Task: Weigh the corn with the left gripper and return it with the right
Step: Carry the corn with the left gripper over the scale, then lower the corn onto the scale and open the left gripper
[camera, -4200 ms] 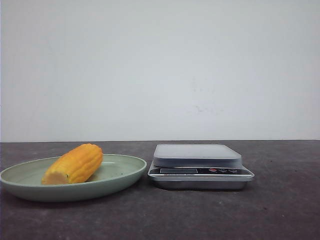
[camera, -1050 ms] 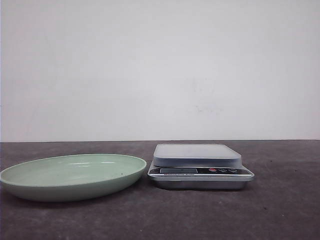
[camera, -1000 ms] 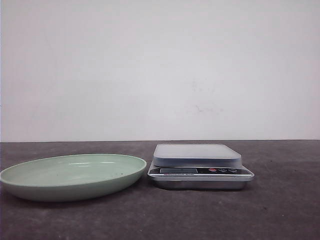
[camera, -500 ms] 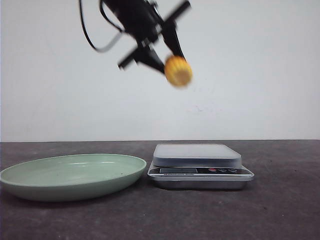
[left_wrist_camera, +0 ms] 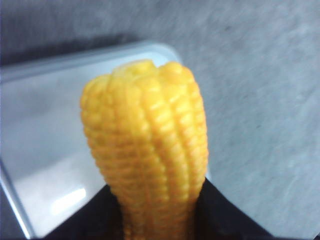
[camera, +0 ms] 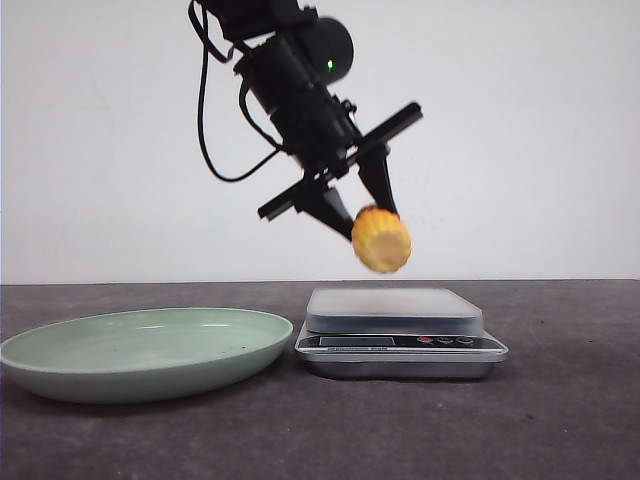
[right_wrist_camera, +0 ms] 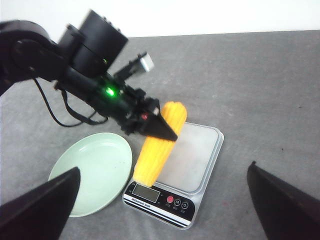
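Note:
My left gripper (camera: 362,222) is shut on the yellow corn (camera: 381,239) and holds it in the air a little above the scale (camera: 396,309). The corn also shows in the left wrist view (left_wrist_camera: 146,150), over the scale's platform (left_wrist_camera: 45,150), and in the right wrist view (right_wrist_camera: 159,144). The black left arm (right_wrist_camera: 95,85) with its green light shows in the right wrist view. My right gripper (right_wrist_camera: 162,210) is open and empty, high above the table near the scale's (right_wrist_camera: 192,155) front; it does not show in the front view.
A pale green plate (camera: 60,355) stands left of the scale, and also shows in the right wrist view (right_wrist_camera: 95,170). The scale has a display and buttons (right_wrist_camera: 170,200) on its front. Dark grey table (camera: 560,420) all round, white wall behind.
The corn has left the plate. My left gripper came into the front view holding it and has moved down and right, to just above the scale.

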`<state>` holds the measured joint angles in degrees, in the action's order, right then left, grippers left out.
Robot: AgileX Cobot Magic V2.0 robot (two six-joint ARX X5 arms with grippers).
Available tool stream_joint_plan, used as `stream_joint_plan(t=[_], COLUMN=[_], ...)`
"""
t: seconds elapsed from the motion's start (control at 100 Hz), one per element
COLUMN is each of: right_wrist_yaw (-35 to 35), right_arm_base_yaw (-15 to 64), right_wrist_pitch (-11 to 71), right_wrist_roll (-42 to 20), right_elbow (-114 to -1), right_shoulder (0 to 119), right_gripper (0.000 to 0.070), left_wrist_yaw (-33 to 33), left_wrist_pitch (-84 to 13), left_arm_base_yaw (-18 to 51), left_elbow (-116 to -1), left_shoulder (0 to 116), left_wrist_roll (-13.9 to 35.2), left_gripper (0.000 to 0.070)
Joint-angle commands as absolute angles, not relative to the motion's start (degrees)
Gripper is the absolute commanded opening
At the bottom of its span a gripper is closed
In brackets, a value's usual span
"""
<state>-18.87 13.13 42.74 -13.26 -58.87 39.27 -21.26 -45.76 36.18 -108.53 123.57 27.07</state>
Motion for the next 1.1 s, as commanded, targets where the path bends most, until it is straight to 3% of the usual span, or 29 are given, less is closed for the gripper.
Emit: stream_joint_plan(t=[0.0, 0.21, 0.26, 0.32, 0.45, 0.49, 0.77, 1.09], right_wrist_yaw=[-18.1, -17.5, -17.4, -16.7, -16.0, -16.0, -14.7, -12.9], right_arm_base_yaw=[13.4, 13.4, 13.4, 13.4, 13.4, 13.4, 13.4, 13.4], right_wrist_pitch=[42.5, 42.9, 43.3, 43.8, 43.9, 43.9, 43.8, 43.6], right_wrist_roll=[-14.9, -15.1, -15.1, -15.1, -15.7, -15.9, -15.9, -14.6], right_elbow=[-59.4, -59.4, -59.4, -59.4, -59.4, -59.4, -59.4, -59.4], right_shoulder=[39.1, 38.3, 38.3, 38.3, 38.4, 38.4, 38.4, 38.5], right_gripper=[0.0654, 0.0654, 0.0654, 0.0654, 0.0654, 0.0654, 0.0654, 0.0654], left_wrist_yaw=[-21.5, -21.4, -21.4, -21.5, -21.6, -21.7, -24.0, -24.4], left_wrist_pitch=[-46.0, -46.3, -46.3, -46.3, -46.3, -46.4, -48.6, -55.1], left_arm_base_yaw=[36.4, 36.4, 36.4, 36.3, 36.3, 36.3, 34.9, 32.5], left_elbow=[-109.9, -109.9, -109.9, -109.9, -109.9, -109.9, -112.8, -129.1], left_shoulder=[126.2, 127.7, 127.9, 128.0, 128.0, 128.0, 127.3, 124.3], left_wrist_roll=[27.9, 27.9, 27.9, 28.1, 28.2, 28.2, 28.1, 26.3], left_gripper=[0.0029, 0.0032, 0.0061, 0.02, 0.0643, 0.0696, 0.07, 0.07])
